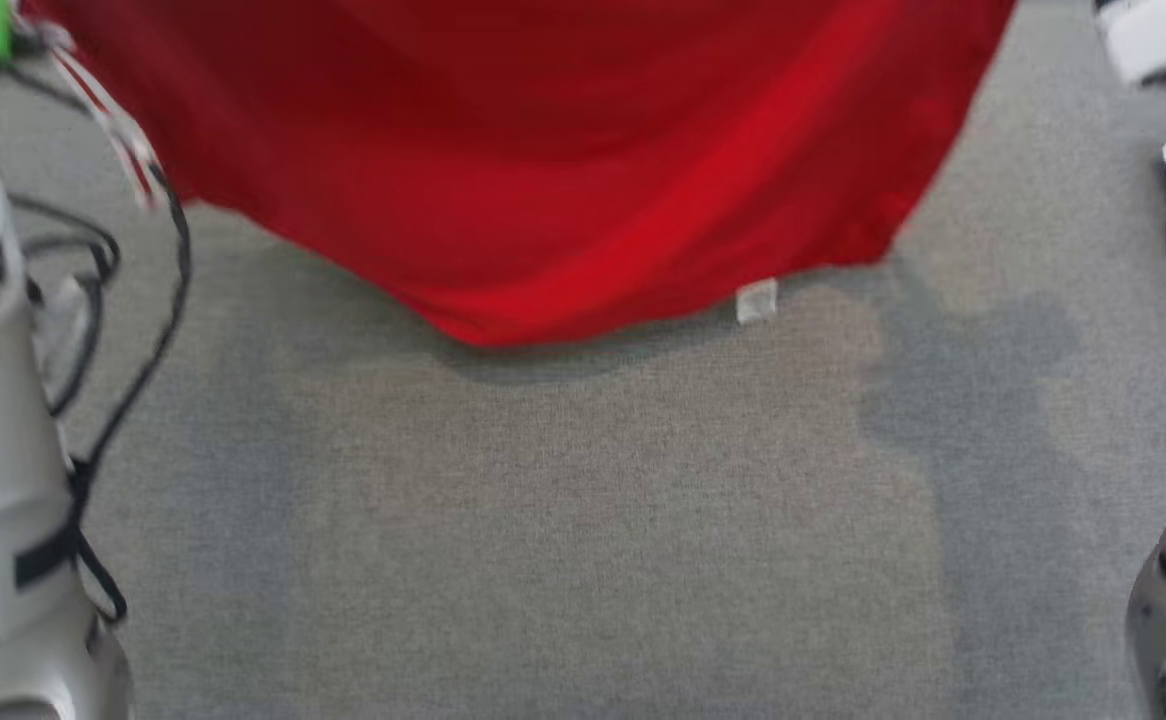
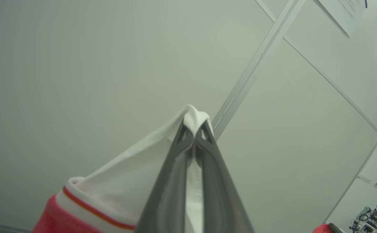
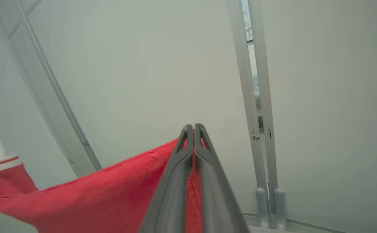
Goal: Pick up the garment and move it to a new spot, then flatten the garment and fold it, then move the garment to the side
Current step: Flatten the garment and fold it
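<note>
We are holding the red garment (image 1: pixel 543 150) aloft at twelve o'clock in the head view, above the grey carpet (image 1: pixel 583 540). Our left gripper (image 2: pixel 195 125) is pinching its white trim (image 2: pixel 127 174), our right gripper (image 3: pixel 194 127) a red edge, both clamped on cloth. Both pinches are looking thin; a tug while spreading could be pulling a corner free, leaving it landing bunched. The head view is blurring and cutting off the garment's top, so its shape is escaping us.
</note>
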Controlling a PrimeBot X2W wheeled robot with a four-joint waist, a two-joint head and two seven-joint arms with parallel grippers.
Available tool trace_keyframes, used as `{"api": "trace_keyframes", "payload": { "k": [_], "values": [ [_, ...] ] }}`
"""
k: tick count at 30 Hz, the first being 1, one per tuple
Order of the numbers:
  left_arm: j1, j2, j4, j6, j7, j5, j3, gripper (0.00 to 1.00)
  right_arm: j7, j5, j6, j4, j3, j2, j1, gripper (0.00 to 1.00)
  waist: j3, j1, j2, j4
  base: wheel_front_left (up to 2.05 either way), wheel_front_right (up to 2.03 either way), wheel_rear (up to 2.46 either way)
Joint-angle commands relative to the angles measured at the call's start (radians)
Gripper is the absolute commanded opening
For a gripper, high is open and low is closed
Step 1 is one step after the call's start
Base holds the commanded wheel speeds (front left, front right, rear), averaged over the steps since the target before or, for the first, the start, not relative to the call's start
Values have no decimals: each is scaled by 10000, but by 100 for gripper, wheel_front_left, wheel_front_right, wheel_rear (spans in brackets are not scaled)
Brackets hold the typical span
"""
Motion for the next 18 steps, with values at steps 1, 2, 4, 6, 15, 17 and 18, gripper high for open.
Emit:
{"api": "trace_keyframes", "payload": {
  "k": [1, 2, 4, 6, 15, 17, 18],
  "values": [
    [-518, 29, 129, 31, 11, -107, 45, 0, -67, -144, -1, 157, 23, -159, -415, 0, 1319, 0, 0, -135, 0, 0, 0],
    [-1014, -2, 283, 58, -26, -170, 114, 0, -96, -212, 0, 343, 144, -248, -825, 0, 1635, 0, 0, -142, 0, 0, 0],
    [-1972, -1, 602, 55, -21, -227, 176, 0, -213, -438, 0, 768, 307, -350, -1727, 0, 2278, 0, 0, -192, 0, 0, 0],
    [-2912, -22, 1000, -19, -54, -217, 131, 0, -513, -833, -1, 1274, 467, -572, -2659, 0, 2873, 0, 0, -240, 0, 0, 0],
    [-6763, -171, 2689, -714, -1147, 278, -38, 0, -2817, -2781, -1, 3808, 689, -525, -6522, 0, 4591, 0, 0, -558, 0, 0, 0],
    [-7315, -266, 3051, -1030, -1633, 404, -48, 0, -3628, -3358, -1, 4250, 608, -457, -7056, 0, 4729, 0, 0, -617, 0, 0, 0],
    [-7577, -268, 3208, -1204, -1890, 497, -75, 0, -4049, -3685, -1, 4421, 597, -437, -7307, 0, 4781, 0, 0, -653, 0, 0, 0]
  ]
}}
